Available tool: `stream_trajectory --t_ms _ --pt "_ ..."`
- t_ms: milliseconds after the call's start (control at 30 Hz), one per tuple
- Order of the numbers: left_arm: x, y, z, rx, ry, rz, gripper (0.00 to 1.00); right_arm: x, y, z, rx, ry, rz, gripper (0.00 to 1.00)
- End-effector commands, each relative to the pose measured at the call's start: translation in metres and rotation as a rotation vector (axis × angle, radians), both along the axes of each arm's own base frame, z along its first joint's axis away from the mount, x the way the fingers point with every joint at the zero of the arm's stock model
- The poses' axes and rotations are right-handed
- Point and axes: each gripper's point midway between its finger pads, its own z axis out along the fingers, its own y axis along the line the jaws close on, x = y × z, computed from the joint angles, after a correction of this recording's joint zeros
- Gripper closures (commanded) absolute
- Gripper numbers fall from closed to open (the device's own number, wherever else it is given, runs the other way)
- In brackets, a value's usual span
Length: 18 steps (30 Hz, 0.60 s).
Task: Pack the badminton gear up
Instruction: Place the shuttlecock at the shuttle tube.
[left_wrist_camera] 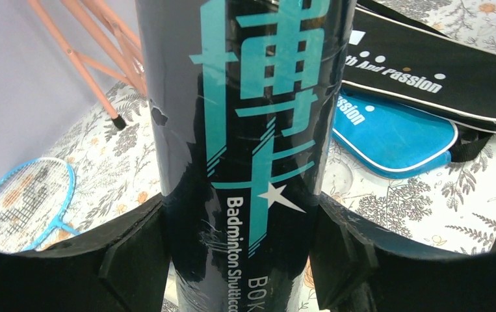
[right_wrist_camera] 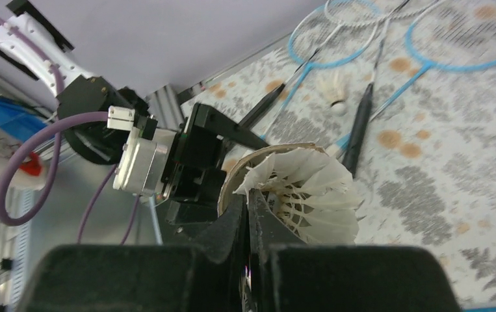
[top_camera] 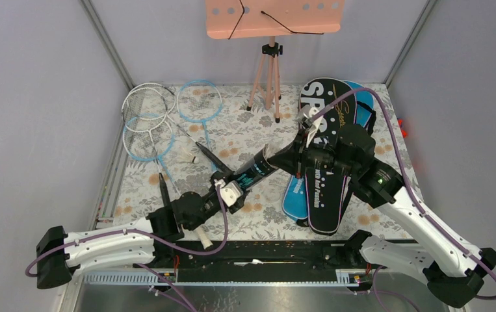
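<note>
**Risk: feathers crushed at tube rim**

Black teal-printed tube (left_wrist_camera: 258,97) is clamped mid-body by left gripper (left_wrist_camera: 242,257) and held tilted. White feather shuttlecock (right_wrist_camera: 310,188) sits at its mouth, skirt pinched by right gripper (right_wrist_camera: 248,214). If misaligned, feathers could be snagged. Thin rackets (top_camera: 167,110) lie beyond, unpacked.

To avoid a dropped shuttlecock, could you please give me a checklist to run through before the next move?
1. Hold of the left gripper on the tube: ok, both fingers press its sides.
2. Tube mouth facing the right gripper: ok.
3. Right gripper's pinch on the shuttlecock: ok, shut on the feathers.
4. Shuttlecock fully inside the tube: not ok, the feathers stick out of the mouth.
5. Room deeper in the tube: cannot tell.
6. The second shuttlecock packed: not ok, it lies beside the rackets.
</note>
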Motion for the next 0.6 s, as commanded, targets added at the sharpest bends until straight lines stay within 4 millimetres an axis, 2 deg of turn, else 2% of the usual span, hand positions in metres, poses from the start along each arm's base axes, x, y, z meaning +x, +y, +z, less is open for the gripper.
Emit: stream_trajectory --t_ms 0,267,433,567 --pt "-0.009 -0.011 0.034 -0.107 -0.088 -0.092 1.00 -0.019 0.008 -0.001 -0.012 0.124 0.097 1.00" --pt "-0.014 -0.018 0.037 -0.113 -0.124 -0.142 1.00 -0.024 0.020 -0.027 -0.077 0.241 0.165 1.00" --pt "-0.016 -0.020 0.044 -0.136 -0.131 -0.152 1.00 -0.028 0.030 -0.048 -0.110 0.303 0.218 0.96" --pt "-0.017 -0.020 0.046 -0.140 -0.139 -0.159 1.00 -0.026 0.029 -0.068 -0.166 0.335 0.215 0.91"
